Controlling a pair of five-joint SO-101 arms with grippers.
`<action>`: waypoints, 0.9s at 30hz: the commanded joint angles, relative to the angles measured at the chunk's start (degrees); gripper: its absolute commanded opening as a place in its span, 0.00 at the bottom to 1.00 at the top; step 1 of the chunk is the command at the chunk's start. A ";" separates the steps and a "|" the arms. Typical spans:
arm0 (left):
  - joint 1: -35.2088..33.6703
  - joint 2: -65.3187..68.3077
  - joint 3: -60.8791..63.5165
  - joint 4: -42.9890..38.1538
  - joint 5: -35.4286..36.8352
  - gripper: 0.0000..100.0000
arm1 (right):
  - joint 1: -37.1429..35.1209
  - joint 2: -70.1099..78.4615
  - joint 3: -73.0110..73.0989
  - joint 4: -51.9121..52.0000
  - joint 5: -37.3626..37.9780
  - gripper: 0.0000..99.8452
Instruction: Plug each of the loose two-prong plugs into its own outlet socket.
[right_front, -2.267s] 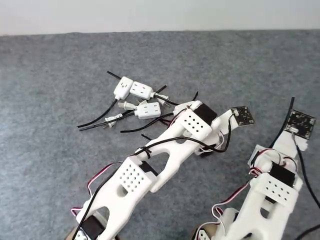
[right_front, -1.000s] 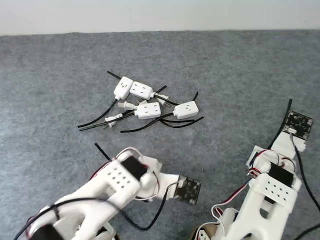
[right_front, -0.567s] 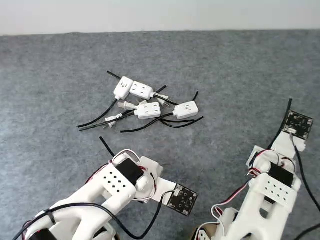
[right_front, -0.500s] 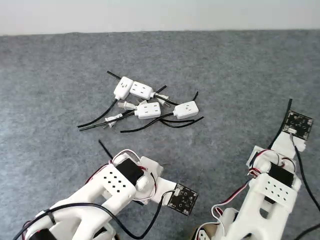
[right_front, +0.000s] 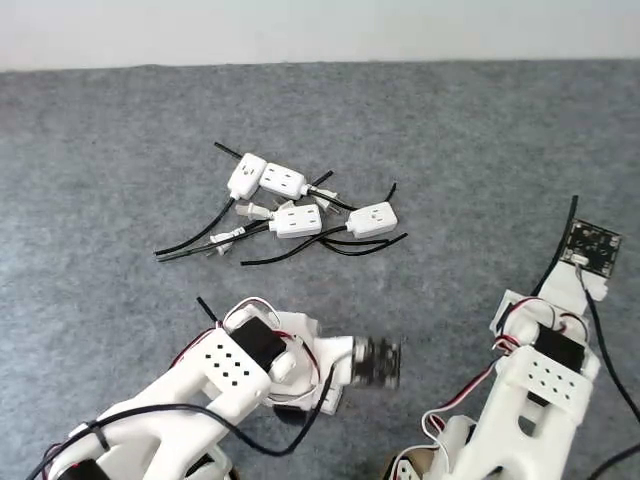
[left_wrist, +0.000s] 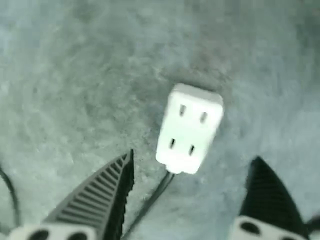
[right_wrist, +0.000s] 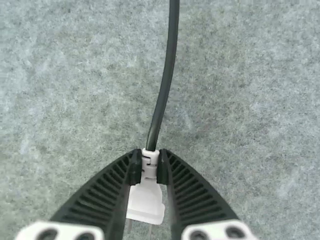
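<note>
- Plug (right_wrist: 145, 200) sits clamped in the right hand (right_wrist: 148, 156), off at the counter's (right_front: 480, 150) right side, well apart from the outlets (right_front: 283, 182).
- Left hand (left_wrist: 192, 159), wide open, has pulled back from them, so I reckon this plug still needs its socket.

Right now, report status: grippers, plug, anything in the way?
Left gripper open over white two-socket outlet block. Right gripper shut on white two-prong plug. Other white outlets tangled farther off.
</note>
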 joint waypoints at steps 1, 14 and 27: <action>-1.93 -1.49 -4.62 -2.81 28.40 0.20 | -0.57 -1.36 0.00 -2.33 0.79 0.01; -23.21 -1.41 -6.20 -7.47 61.54 0.01 | -0.48 -1.45 0.53 -3.12 0.79 0.01; -41.93 -2.20 -2.59 -10.90 60.66 0.05 | -0.57 -1.45 0.79 -3.47 1.76 0.01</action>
